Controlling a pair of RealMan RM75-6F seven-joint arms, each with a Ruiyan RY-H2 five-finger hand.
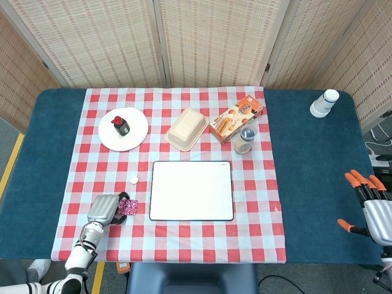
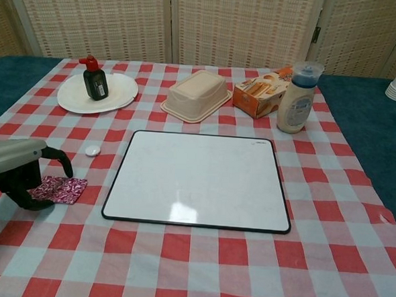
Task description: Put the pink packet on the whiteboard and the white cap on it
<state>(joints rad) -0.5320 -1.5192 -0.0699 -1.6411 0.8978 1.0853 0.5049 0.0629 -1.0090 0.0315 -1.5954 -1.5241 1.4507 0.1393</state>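
Nothing is placed yet — the whiteboard [image 2: 199, 180] is bare. The left hand [image 2: 14, 171] curls over the pink packet [image 2: 59, 189] on the worktop; a firm grip is unclear. The white cap [image 2: 92, 151] lies just beside the board.

The left hand [image 2: 18, 171] is held low with its silver back turned upward and its dark fingers [image 2: 33, 202] curled down beneath the palm, while the right hand [image 1: 372, 205] is kept far out to the side, its orange-tipped fingers [image 1: 361, 179] spread apart.
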